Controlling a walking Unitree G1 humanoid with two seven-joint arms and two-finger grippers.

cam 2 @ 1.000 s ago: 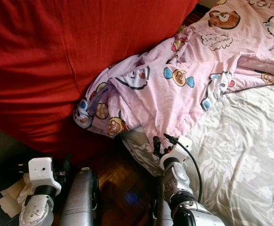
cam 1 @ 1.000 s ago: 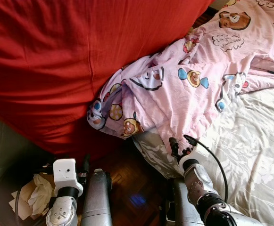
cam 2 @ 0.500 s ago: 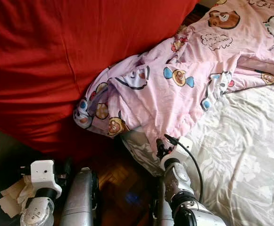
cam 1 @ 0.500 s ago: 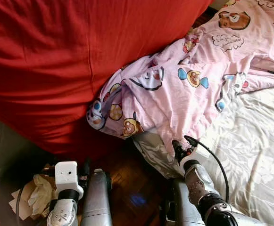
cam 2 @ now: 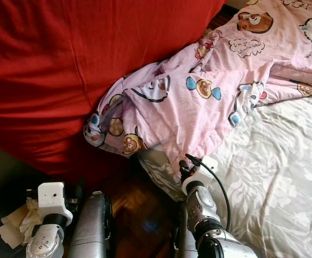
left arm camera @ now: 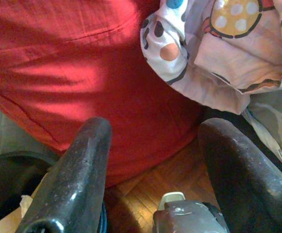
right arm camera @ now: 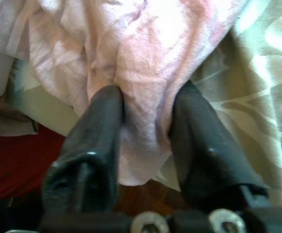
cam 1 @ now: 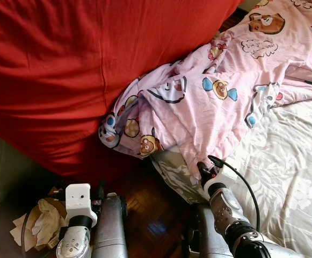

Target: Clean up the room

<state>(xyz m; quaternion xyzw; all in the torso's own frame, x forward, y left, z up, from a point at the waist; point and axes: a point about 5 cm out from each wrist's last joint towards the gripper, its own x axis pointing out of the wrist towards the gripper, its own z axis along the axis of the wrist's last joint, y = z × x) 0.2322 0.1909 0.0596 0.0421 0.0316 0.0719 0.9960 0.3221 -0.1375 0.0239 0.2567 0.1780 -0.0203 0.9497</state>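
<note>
**Right hand grips the hem of the pink blanket at the bed's edge**

A pink cartoon-print blanket [cam 1: 220,91] lies crumpled across the near left edge of a bed [cam 1: 295,172] with a pale floral sheet. Part of it spills off that edge against a large red cover [cam 1: 80,70] alongside. The right hand [right arm camera: 145,126] is at the bed's near left edge, its two black fingers [right arm camera: 99,131] closed around a fold of the blanket's lower hem, the cloth bunched between them. Compared with a second ago, this hand has stayed in place, and so has the hem. The rest of the blanket has barely shifted.

The left hand [left arm camera: 150,160] hangs low over the dark wood floor [cam 1: 156,209] beside the bed, its fingers spread wide and holding nothing. It has sunk a little lower than before. Crumpled paper [cam 1: 40,226] sits just beside the left arm, near the floor.
</note>
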